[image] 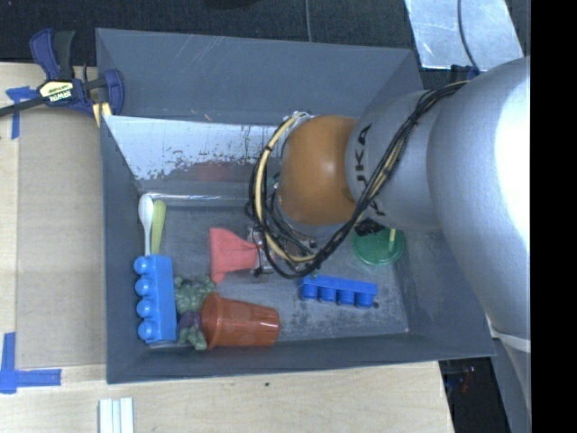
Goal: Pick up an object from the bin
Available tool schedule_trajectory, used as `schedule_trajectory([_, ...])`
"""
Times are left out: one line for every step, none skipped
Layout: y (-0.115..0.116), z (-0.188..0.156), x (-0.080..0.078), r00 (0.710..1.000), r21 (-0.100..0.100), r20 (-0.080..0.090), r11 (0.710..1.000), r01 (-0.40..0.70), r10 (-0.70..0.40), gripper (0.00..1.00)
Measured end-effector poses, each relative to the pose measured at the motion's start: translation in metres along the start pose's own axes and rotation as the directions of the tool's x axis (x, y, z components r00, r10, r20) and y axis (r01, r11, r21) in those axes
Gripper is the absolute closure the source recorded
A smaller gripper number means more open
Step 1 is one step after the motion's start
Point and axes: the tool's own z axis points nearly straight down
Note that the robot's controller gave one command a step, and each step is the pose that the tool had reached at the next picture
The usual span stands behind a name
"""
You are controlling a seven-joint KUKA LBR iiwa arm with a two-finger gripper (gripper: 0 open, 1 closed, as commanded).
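Progress: the pick was judged to be at the grasp stage, with nothing lifted. The gripper (261, 262) stood low in the middle of the bin (252, 79), below the arm's (469, 152) orange cover (315, 170) and its looped cables (270, 233). Its tip was at the right edge of a pink piece (230, 251), flat and wedge-like, lying on the bin floor at centre frame. Whether the tip touched that piece, and whether the gripper was apart or closed, could not be told, as the cover and cables hid it. No thing was seen held.

The other things lay on the floor:
- a red-brown cup (239, 323) on its side, lower centre
- a blue studded block (155, 298), lower left
- a blue bar (338, 291), lower right of the gripper
- a green disc (377, 246) at the right
- a spoon (151, 224) at the left

Remaining, by judgement: close on a thing, raise it clear of the bin.

Writing: dark letters (365, 165) on the arm's grey housing, crossed by cables; "KA" was legible. No writing could be read on the bin's contents.
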Motion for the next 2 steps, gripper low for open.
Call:
schedule_trajectory([-0.002, -0.06, 0.009, 1.0, 0.001, -0.005, 1.0, 0.005, -0.005, 1.0])
schedule_trajectory([-0.018, -0.145, -0.025, 1.0, 0.001, -0.005, 1.0, 0.012, -0.012, 1.0])
